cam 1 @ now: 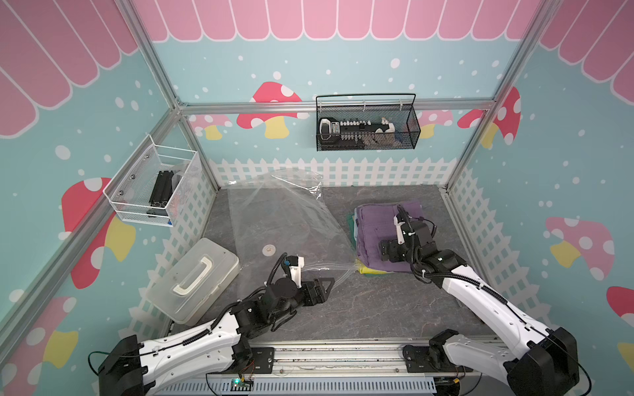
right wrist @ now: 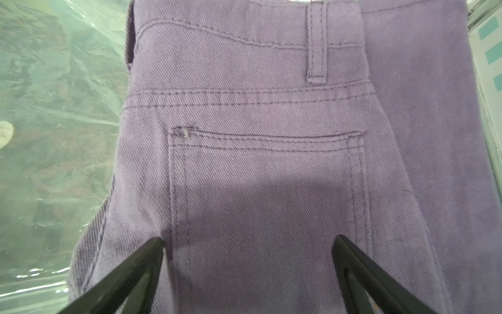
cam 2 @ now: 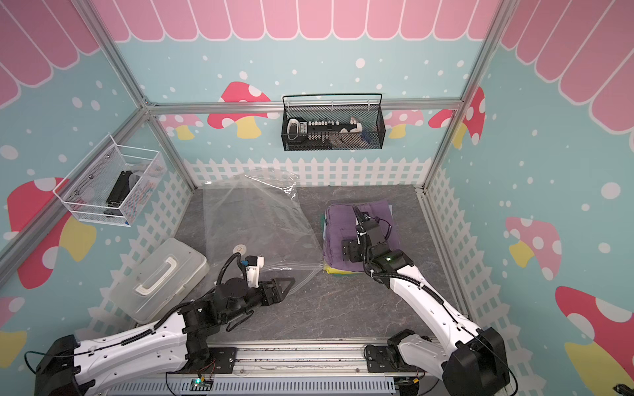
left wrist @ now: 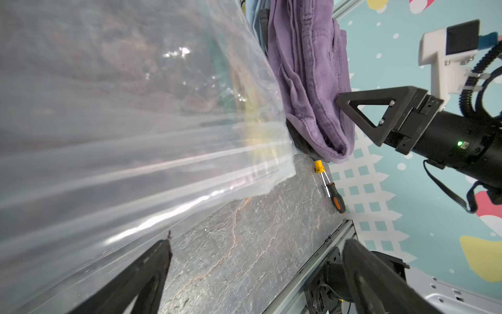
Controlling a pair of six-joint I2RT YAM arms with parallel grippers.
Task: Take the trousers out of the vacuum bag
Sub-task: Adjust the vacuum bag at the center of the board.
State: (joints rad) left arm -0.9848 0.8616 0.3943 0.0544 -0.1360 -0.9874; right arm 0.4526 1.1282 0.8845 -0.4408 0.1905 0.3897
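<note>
Trousers (cam 1: 377,224): a folded stack, out of the bag, lying flat on the right side of the table towards the back. The purple pair is on top, back pocket and belt loop facing up (right wrist: 258,176). Slivers of green and light blue show along the stack's left edge, and yellow shows at its near edge. The remaining layers cannot be made out.

Vacuum bag (cam 1: 284,223): clear, crinkled plastic, flattened with nothing inside, spread over the middle of the table. Its far end rides up against the back wall. Its right edge touches the stack's left side. The ridged seal strip (left wrist: 163,165) runs along the near edge, and its corner reaches the stack's near-left corner.
</note>
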